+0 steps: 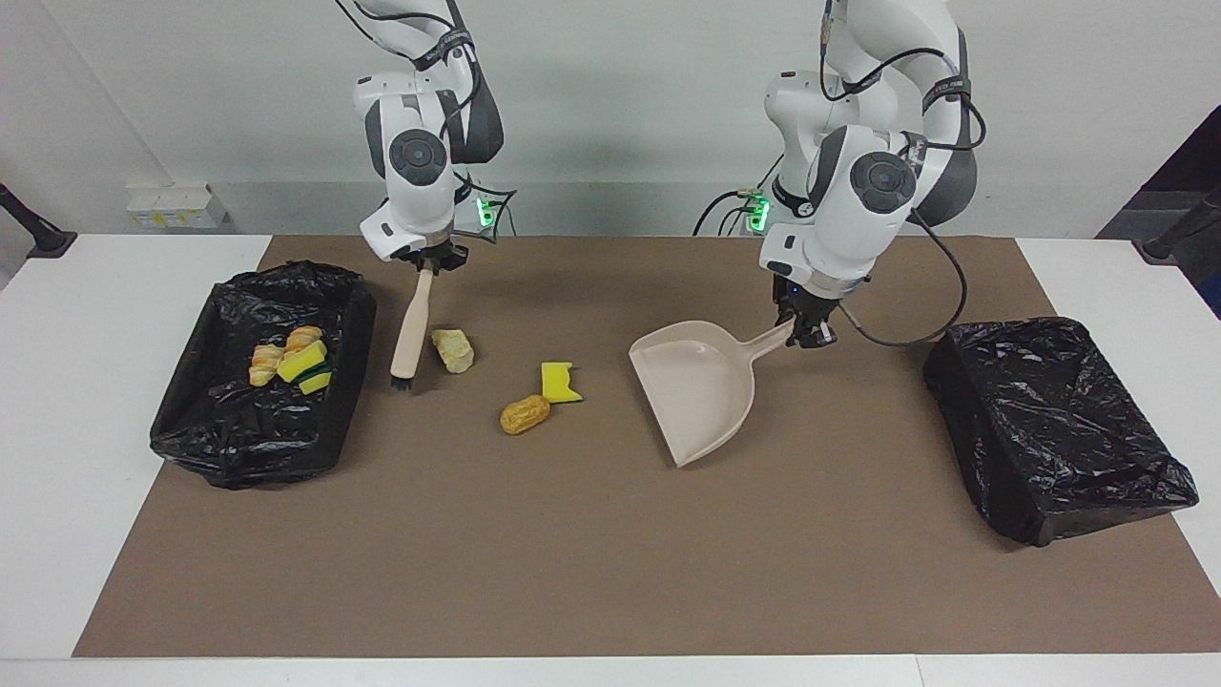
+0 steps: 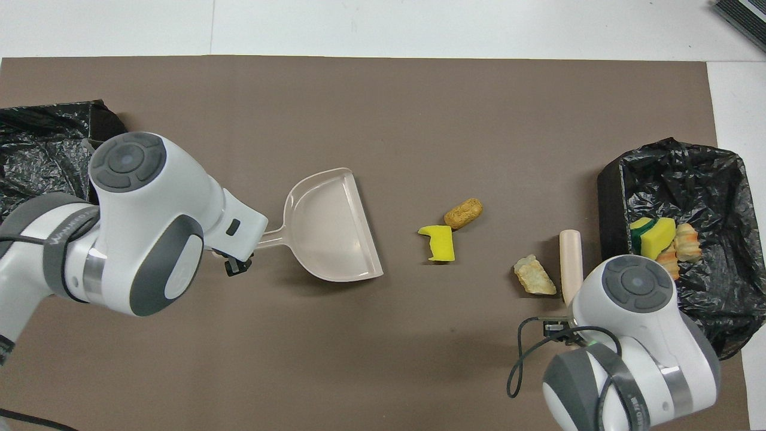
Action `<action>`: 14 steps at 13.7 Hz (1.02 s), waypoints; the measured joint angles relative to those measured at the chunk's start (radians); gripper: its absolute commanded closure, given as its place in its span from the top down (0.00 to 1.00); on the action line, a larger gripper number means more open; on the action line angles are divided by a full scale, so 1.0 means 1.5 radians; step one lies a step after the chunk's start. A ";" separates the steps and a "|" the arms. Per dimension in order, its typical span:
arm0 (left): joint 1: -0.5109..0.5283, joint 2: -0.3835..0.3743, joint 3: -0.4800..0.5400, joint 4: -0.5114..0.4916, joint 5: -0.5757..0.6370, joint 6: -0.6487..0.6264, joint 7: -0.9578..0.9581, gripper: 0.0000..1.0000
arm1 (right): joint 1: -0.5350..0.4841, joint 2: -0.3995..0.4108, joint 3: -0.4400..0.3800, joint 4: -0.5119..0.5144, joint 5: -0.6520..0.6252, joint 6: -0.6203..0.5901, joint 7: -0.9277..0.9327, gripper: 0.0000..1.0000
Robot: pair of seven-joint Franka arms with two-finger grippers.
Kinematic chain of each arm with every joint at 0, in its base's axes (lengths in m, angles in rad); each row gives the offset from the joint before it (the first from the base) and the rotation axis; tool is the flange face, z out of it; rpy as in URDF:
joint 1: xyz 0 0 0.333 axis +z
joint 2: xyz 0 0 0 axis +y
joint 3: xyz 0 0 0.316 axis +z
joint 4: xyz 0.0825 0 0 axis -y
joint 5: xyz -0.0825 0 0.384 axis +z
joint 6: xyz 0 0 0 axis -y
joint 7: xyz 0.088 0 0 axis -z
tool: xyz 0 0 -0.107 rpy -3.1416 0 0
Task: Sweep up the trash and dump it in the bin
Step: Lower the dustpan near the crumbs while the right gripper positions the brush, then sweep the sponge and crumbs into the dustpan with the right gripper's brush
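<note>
The bin (image 1: 262,372) at the right arm's end of the desk (image 1: 591,534) held rolls and sponge pieces (image 1: 291,363), partly overlapping; their count was unclear. The right gripper (image 1: 426,260) had its fingers closed on the brush (image 1: 412,329) handle, bristles on the mat. A pale lump (image 1: 453,349) lay just beside the brush. A bread roll (image 1: 525,414) touched a yellow sponge chunk (image 1: 560,382). The left gripper (image 1: 806,329) clamped the dustpan (image 1: 696,391) handle. The second bag-lined bin (image 1: 1054,425) appeared covered.
</note>
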 measured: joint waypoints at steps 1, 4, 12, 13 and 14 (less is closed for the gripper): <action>-0.005 0.000 0.000 -0.005 0.013 0.012 0.000 0.00 | 0.014 0.016 0.001 0.005 0.019 0.019 0.006 0.00; -0.005 0.000 0.002 -0.009 0.022 0.025 -0.001 0.00 | 0.064 0.057 0.001 0.059 0.092 0.030 0.008 0.00; -0.005 0.026 0.002 -0.022 0.023 0.075 -0.007 0.00 | 0.144 0.095 0.006 0.107 0.348 0.105 0.008 0.00; -0.005 0.032 0.002 -0.023 0.023 0.086 -0.007 0.00 | 0.150 0.095 0.006 0.107 0.386 0.118 0.008 0.00; -0.005 0.038 0.000 -0.025 0.023 0.100 -0.007 0.00 | 0.159 0.095 0.006 0.108 0.422 0.131 0.007 0.00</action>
